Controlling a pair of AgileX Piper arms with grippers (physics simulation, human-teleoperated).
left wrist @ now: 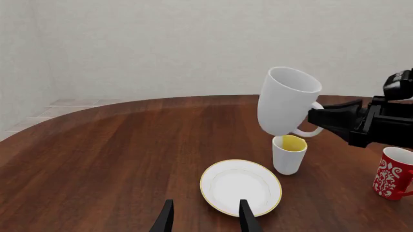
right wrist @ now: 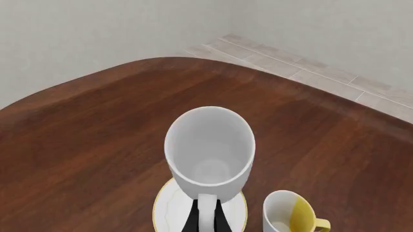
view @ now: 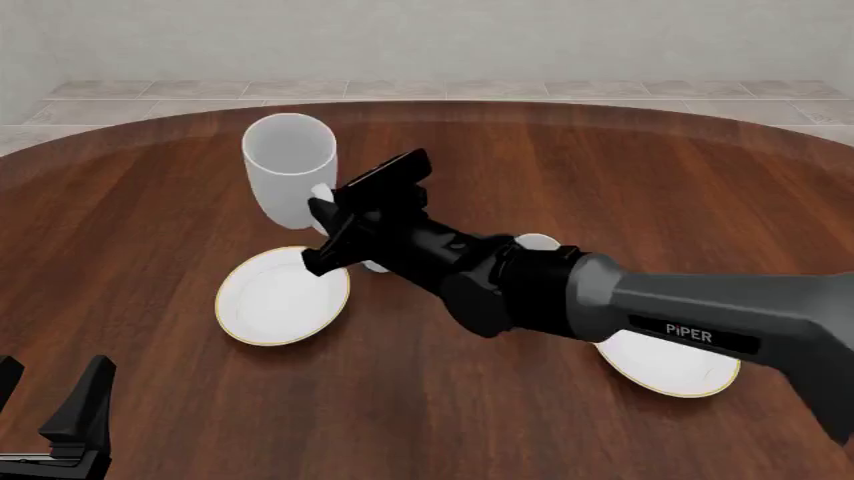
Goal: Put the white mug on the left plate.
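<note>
The tall white mug [view: 288, 165] hangs tilted in the air, with my right gripper [view: 324, 205] shut on its loop handle [left wrist: 314, 131]. It is lifted over the far edge of the left plate [view: 280, 298], a shallow white plate with a gold rim. From the right wrist view I look down into the white mug [right wrist: 210, 154], with the left plate [right wrist: 169, 212] showing underneath it. In the left wrist view the white mug [left wrist: 286, 99] floats just above a smaller mug. My left gripper [left wrist: 206, 212] is open and empty, low near the table's front left, short of the left plate [left wrist: 240, 186].
A small white mug with yellow inside [left wrist: 289, 154] stands just beyond the left plate, on its right. A red mug with a white floral pattern stands further right. A second gold-rimmed plate [view: 674, 368] lies partly under my right arm.
</note>
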